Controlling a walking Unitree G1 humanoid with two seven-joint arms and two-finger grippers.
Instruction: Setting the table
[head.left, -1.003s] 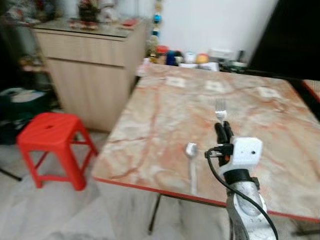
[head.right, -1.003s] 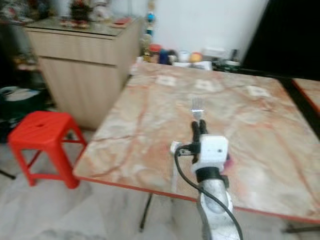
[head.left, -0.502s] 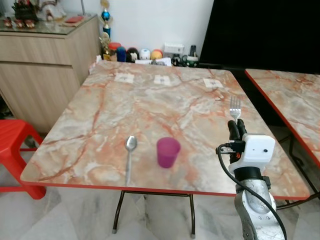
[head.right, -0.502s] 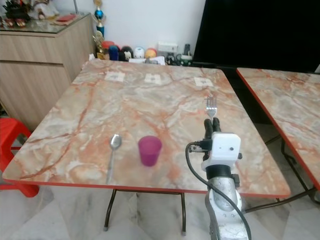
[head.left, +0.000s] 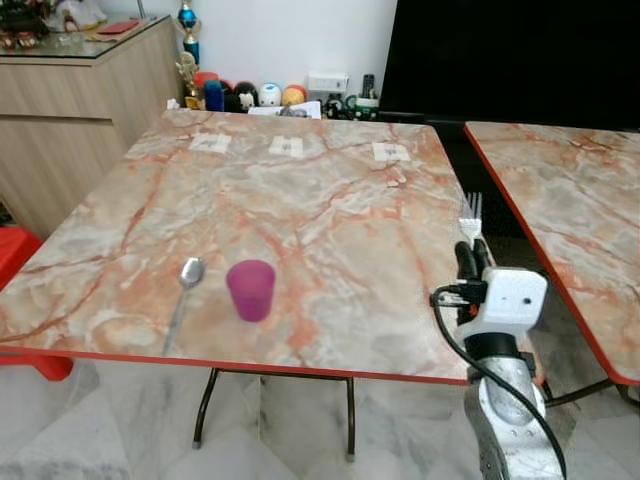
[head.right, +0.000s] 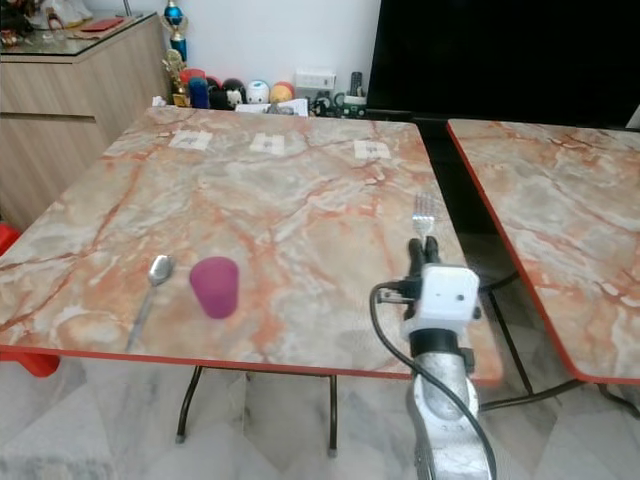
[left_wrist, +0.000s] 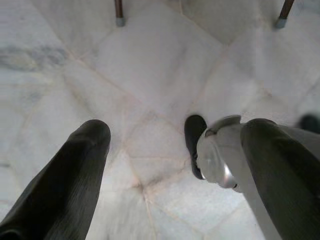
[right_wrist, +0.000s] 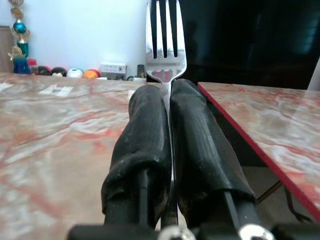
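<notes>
Fork (head.left: 470, 213) — clamped nearly level between the two black fingers of the right hand (head.left: 471, 256), tines forward, held over the near right corner of the tabletop (head.left: 330, 200), not yet laid down.

Change in the last second: the whole picture has slid, so the camera has turned. The red stool has all but left the frame, and a second table (head.left: 570, 200) has come in on the right. The fork sits in the grip as it did before; I judge the robot is still turning right with it.

Cup (head.left: 250, 289), purple — upright near the front edge, open at the top; contents cannot be made out.

Spoon (head.left: 183, 290) — flat just beside the cup, on its left, apart from it.

Left hand (left_wrist: 150, 165) — hanging over the floor, fingers apart, empty.
</notes>
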